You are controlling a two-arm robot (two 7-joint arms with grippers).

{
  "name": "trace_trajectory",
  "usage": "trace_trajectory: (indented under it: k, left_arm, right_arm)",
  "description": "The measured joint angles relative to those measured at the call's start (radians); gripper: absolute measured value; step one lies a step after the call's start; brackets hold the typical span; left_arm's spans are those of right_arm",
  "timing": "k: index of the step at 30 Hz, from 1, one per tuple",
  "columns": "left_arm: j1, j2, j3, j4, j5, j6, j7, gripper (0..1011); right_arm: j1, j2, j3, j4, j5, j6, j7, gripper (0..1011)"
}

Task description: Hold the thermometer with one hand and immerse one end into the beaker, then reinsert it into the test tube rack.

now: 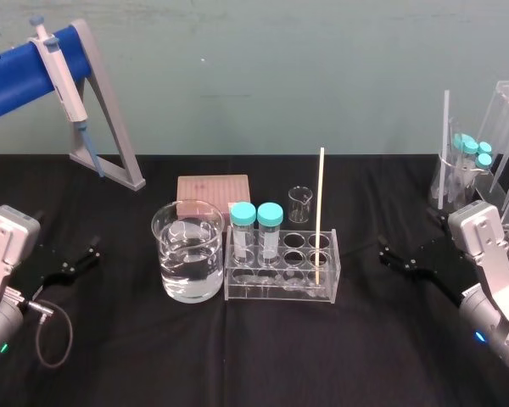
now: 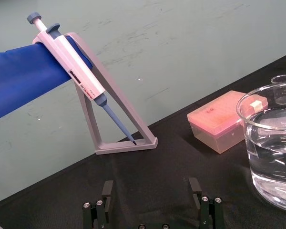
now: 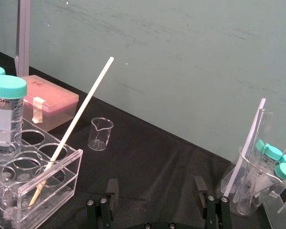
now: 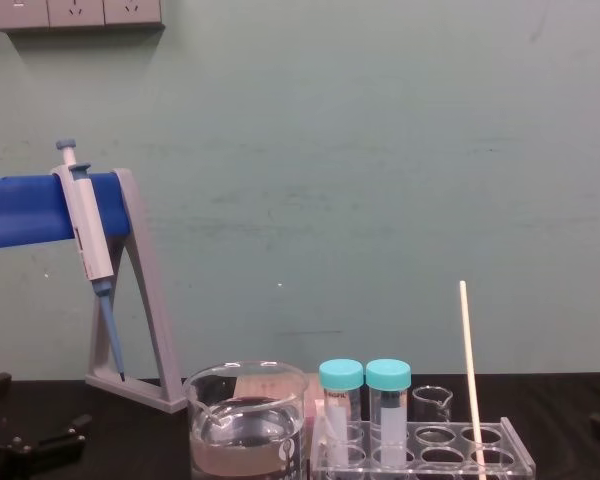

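Thin cream-white rod thermometer [image 1: 320,212]: stood near-upright in the right end of the clear plastic test tube rack [image 1: 280,292]. Black right tool [image 1: 397,259]: nearer, held wide open, empty, thermometer to its left. Black left tool [image 1: 81,259]: parked open, empty.

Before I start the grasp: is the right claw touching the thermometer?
Apart. The head view shows black table between the right claw and the thermometer in the rack.

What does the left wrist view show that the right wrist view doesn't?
Left wrist view, not the right: the pipette, the water-filled beaker and the open left gripper. Right wrist view, not the left: the thermometer standing in the test tube rack, teal-capped tubes and the open right gripper. Both: the pink box and the black tabletop.
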Motion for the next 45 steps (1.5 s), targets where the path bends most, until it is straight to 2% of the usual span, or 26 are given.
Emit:
trace_trajectory:
  k: [14, 17, 23, 24, 26, 29, 32, 33, 34, 37, 40, 41, 43, 45]
  left_arm:
    - [0.000, 0.000, 0.000, 0.000, 0.000, 0.000, 0.000, 1004]
    - [0.000, 0.000, 0.000, 0.000, 0.000, 0.000, 0.000, 1004]
    - [0.000, 0.000, 0.000, 0.000, 0.000, 0.000, 0.000, 1004]
    - [0.000, 0.000, 0.000, 0.000, 0.000, 0.000, 0.000, 1004]
    - [0.000, 0.000, 0.000, 0.000, 0.000, 0.000, 0.000, 1004]
    - [0.000, 0.000, 0.000, 0.000, 0.000, 0.000, 0.000, 1004]
    - [0.000, 0.000, 0.000, 0.000, 0.000, 0.000, 0.000, 1004]
    - [0.000, 0.000, 0.000, 0.000, 0.000, 0.000, 0.000, 1004]
    - [0.000, 0.000, 0.000, 0.000, 0.000, 0.000, 0.000, 1004]
    - [0.000, 0.000, 0.000, 0.000, 0.000, 0.000, 0.000, 1004]
    - [0.000, 0.000, 0.000, 0.000, 0.000, 0.000, 0.000, 1004]
    - [0.000, 0.000, 0.000, 0.000, 0.000, 0.000, 0.000, 1004]
    - [0.000, 0.000, 0.000, 0.000, 0.000, 0.000, 0.000, 1004]
    - [0.000, 0.000, 0.000, 0.000, 0.000, 0.000, 0.000, 1004]
  right_arm:
    - [0.000, 0.000, 0.000, 0.000, 0.000, 0.000, 0.000, 1003]
    - [-0.011, 0.007, 0.017, -0.029, 0.008, 0.008, 0.008, 1002]
    - [-0.057, 0.035, 0.069, -0.144, 0.057, 0.090, 0.025, 1003]
    - [-0.071, 0.040, 0.089, -0.178, 0.086, 0.122, 0.032, 1003]
    - [-0.084, 0.042, 0.113, -0.211, 0.121, 0.150, 0.042, 1003]
    - [-0.104, 0.035, 0.179, -0.270, 0.241, 0.230, 0.083, 1003]
    - [-0.107, 0.025, 0.211, -0.288, 0.301, 0.270, 0.106, 1003]
    - [-0.105, 0.017, 0.232, -0.294, 0.346, 0.303, 0.125, 1003]
    - [-0.105, 0.017, 0.232, -0.294, 0.346, 0.303, 0.125, 1003]
    - [-0.083, -0.005, 0.273, -0.289, 0.456, 0.401, 0.176, 1003]
    - [-0.057, -0.013, 0.282, -0.266, 0.525, 0.467, 0.212, 1003]
    - [-0.034, -0.015, 0.282, -0.245, 0.565, 0.506, 0.233, 1003]
    - [-0.004, -0.018, 0.273, -0.217, 0.609, 0.552, 0.262, 1003]
    - [0.021, -0.020, 0.261, -0.192, 0.628, 0.575, 0.281, 1003]
